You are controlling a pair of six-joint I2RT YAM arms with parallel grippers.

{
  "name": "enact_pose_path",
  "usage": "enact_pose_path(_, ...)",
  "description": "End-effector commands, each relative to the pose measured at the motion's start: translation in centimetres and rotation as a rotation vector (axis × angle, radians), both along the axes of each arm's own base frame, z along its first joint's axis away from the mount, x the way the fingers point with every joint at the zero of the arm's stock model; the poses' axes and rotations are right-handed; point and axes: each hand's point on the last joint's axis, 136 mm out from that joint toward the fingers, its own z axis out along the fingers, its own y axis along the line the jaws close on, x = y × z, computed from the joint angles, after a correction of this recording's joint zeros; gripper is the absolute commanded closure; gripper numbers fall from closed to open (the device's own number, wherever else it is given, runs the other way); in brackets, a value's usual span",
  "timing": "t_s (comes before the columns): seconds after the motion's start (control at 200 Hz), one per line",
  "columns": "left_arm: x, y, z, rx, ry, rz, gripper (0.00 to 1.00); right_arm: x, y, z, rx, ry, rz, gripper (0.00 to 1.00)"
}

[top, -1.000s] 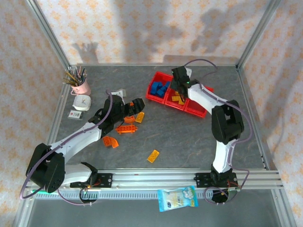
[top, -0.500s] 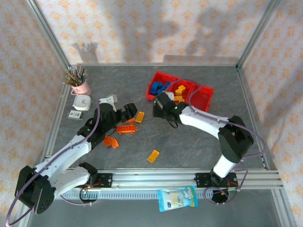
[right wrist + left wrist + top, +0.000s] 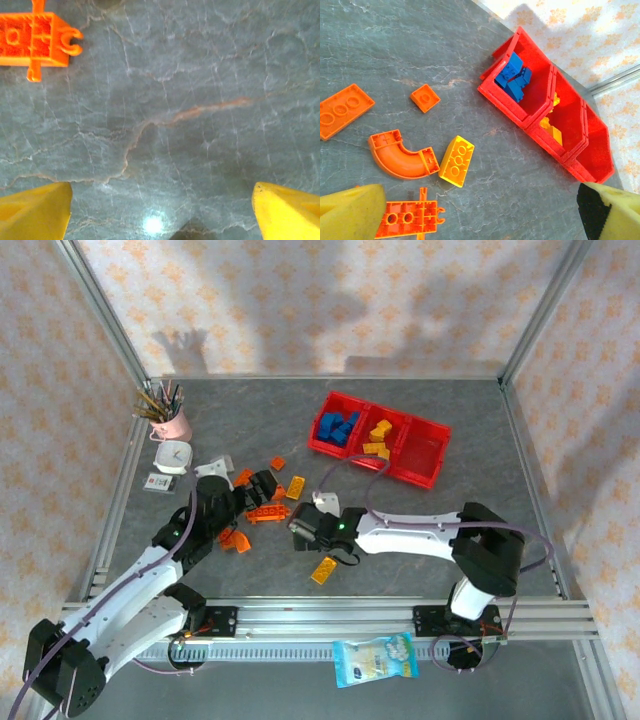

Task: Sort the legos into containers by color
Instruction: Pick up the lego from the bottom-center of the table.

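Containers [image 3: 422, 452] long axis slants far-left to near-right, openings up.

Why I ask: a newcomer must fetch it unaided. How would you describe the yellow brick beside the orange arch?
Find the red three-bin tray at the table's far side. Just left of it in the top view lies a scatter of loose pieces, and the yellow brick sits on that scatter's tray-side edge, right beside an orange arch. Every neighbour is orange; it alone is yellow.

Bright light, shadows on back wall [image 3: 300, 300], glare spot on table [image 3: 153, 224], right wrist view soft
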Motion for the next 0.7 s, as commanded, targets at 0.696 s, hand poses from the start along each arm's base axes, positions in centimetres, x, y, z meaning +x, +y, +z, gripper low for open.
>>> enact_pose_path(0.696, -0.9, 0.7, -2.0, 0.003, 0.053, 0.029, 0.01, -7.8, -6.0, -4.7, -0.171, 0.163, -0.066, 0.14)
